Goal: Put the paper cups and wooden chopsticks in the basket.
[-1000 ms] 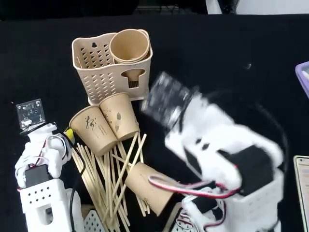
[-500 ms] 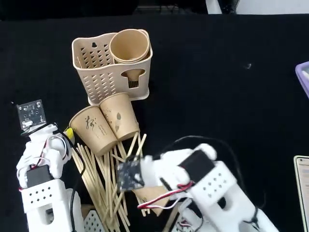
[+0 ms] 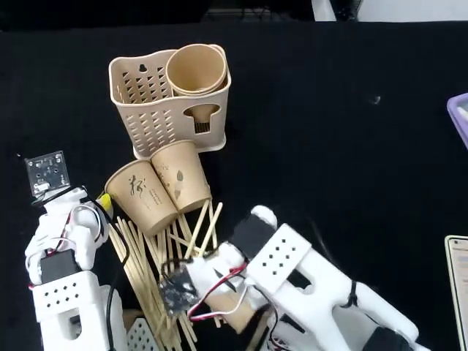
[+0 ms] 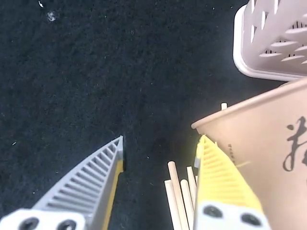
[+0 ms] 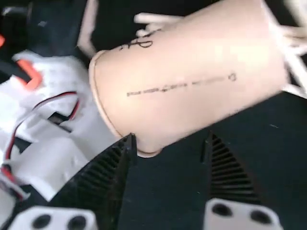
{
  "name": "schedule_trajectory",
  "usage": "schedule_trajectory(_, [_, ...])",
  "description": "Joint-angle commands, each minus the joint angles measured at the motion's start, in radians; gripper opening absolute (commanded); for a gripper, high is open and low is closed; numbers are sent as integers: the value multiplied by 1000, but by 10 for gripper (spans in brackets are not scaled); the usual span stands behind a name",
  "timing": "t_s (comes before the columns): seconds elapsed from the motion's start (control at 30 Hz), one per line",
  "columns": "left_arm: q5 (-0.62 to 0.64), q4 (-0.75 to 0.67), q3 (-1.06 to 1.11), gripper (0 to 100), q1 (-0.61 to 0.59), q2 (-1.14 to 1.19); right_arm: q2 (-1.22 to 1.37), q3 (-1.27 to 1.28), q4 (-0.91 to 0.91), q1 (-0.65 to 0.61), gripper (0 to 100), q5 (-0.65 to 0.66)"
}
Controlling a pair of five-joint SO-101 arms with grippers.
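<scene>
A beige basket [image 3: 150, 110] stands at the back left with a stack of paper cups [image 3: 196, 69] upright inside it. Two more paper cups [image 3: 139, 196] [image 3: 183, 175] lie on their sides in front of the basket. Wooden chopsticks [image 3: 164, 267] are strewn below them. A third cup [image 5: 192, 81] lies among the chopsticks, partly under my right arm [image 3: 285, 263]. My right gripper [image 5: 168, 143] is open, its black fingers just off this cup's rim. My left gripper [image 4: 160, 143] is open over bare cloth, beside a lying cup [image 4: 268, 148] and some chopstick ends [image 4: 180, 191].
The table is covered in black cloth [image 3: 329, 110]. A purple object [image 3: 461, 113] sits at the right edge, with a card-like item [image 3: 459, 270] below it. The left arm's white base [image 3: 62, 292] stands at the front left.
My right arm has swung down and leftward from over the middle of the table onto the lying cup at the front. The left arm and the other cups have not moved.
</scene>
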Motion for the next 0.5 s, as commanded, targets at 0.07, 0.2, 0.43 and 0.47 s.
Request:
schedule_trajectory(0.07, [8, -20, -10, 245, 1, -5, 1, -211, 34, -21, 221, -183])
schedule_trajectory(0.2, [8, -20, -10, 245, -1, -5, -36, -191, 34, -23, 219, -190])
schedule_trajectory(0.43, [6, -21, -10, 245, -1, -5, -44, -84, 37, -77, 218, -140])
schedule_trajectory(0.47, [6, -21, -10, 245, -1, -5, -44, -81, 37, -78, 218, -140])
